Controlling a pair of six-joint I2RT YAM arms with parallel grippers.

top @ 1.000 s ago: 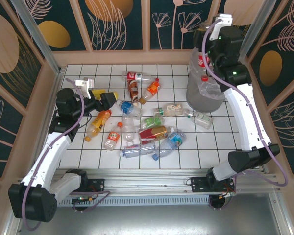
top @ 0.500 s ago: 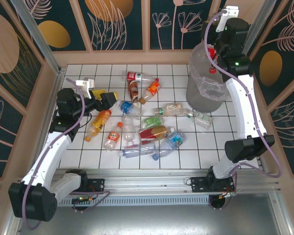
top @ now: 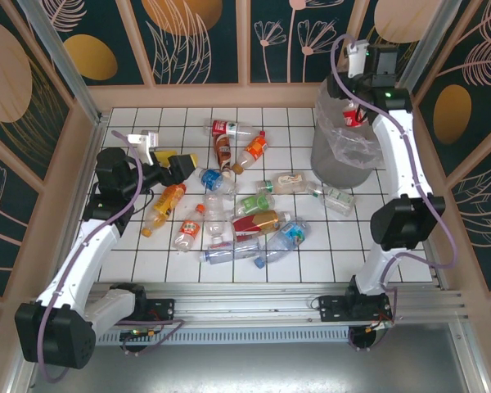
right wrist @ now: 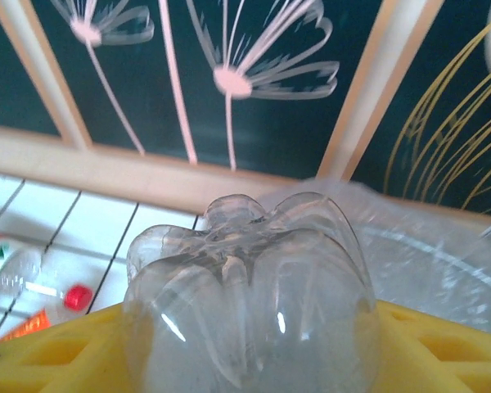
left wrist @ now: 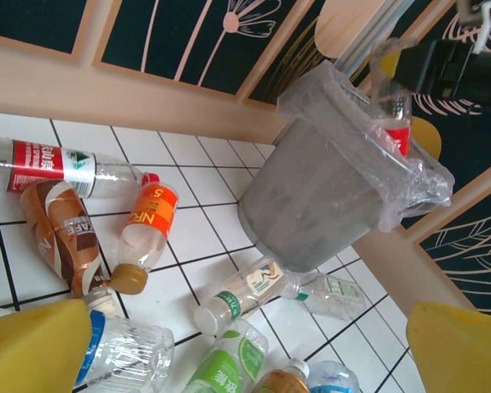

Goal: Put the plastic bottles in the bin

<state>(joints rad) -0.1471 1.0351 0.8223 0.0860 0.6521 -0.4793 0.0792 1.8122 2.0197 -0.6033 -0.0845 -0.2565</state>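
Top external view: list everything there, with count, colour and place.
loose bottles: about a dozen, clear, mixed label colours, scattered mid-table
held bottle: one, clear with red label, above the bin's mouth
bin: one, grey with clear bag liner, far right of the table
table: one, white tiles, centre
wall panels: several, dark floral, around the table
left end effector: one, yellow, open, over the table's left side
right end effector: one, yellow, shut on the held bottle, over the bin

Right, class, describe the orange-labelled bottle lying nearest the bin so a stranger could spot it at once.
From the grey bin at the far right, look left to three bottles at the back of the table. The orange-labelled bottle lies slanted, nearest the bin; its neighbours are a brown-labelled bottle and a red-labelled bottle.
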